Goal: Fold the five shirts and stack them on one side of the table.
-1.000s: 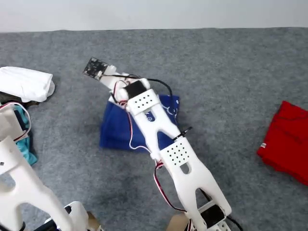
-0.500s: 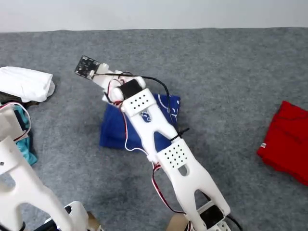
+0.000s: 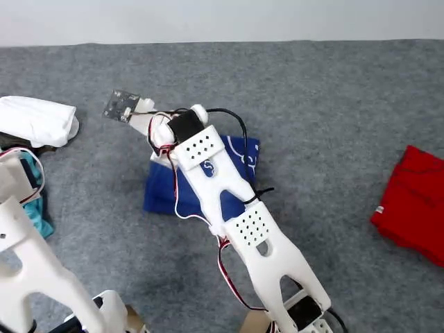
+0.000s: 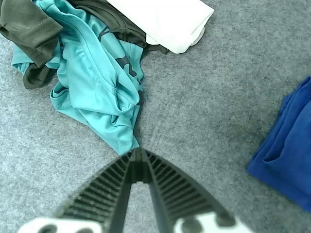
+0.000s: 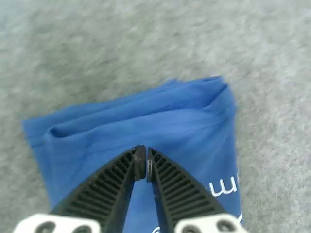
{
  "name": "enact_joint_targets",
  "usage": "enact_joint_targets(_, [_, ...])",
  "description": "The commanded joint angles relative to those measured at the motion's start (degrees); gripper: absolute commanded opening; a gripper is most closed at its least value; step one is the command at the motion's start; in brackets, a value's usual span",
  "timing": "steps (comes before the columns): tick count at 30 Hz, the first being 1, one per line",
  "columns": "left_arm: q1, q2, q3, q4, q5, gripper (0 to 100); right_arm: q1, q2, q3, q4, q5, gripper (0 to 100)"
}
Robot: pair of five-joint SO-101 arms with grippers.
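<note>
Five shirts lie on a grey table [image 3: 333, 97]: a folded blue shirt [image 3: 161, 186] mid-table, a red shirt [image 3: 413, 205] at the right edge, and a white shirt [image 3: 38, 119], teal shirt [image 4: 92, 82] and dark shirt [image 4: 24, 29] heaped at the left. There are two arms. The right gripper [image 5: 142, 164], fingers pressed together, hangs over the blue shirt. It has swung further left than before, and its arm hides part of the shirt. The left gripper [image 4: 139, 158], also closed, is beside the teal shirt.

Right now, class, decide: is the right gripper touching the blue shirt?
Cannot tell. In the right wrist view the right gripper, jaws shut, sits over the blue shirt, but neither contact nor a gap is plain.
</note>
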Motion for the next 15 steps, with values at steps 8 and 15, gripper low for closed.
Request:
enact_joint_targets(8, [0.0, -1.49, -0.13, 1.05, 0.09, 0, -3.38, -14.46, 7.3, 2.77, -5.89, 15.4])
enact_joint_targets(15, [0.0, -1.49, -0.13, 1.05, 0.09, 0, -5.41, -25.71, 32.53, 2.42, -5.45, 16.9])
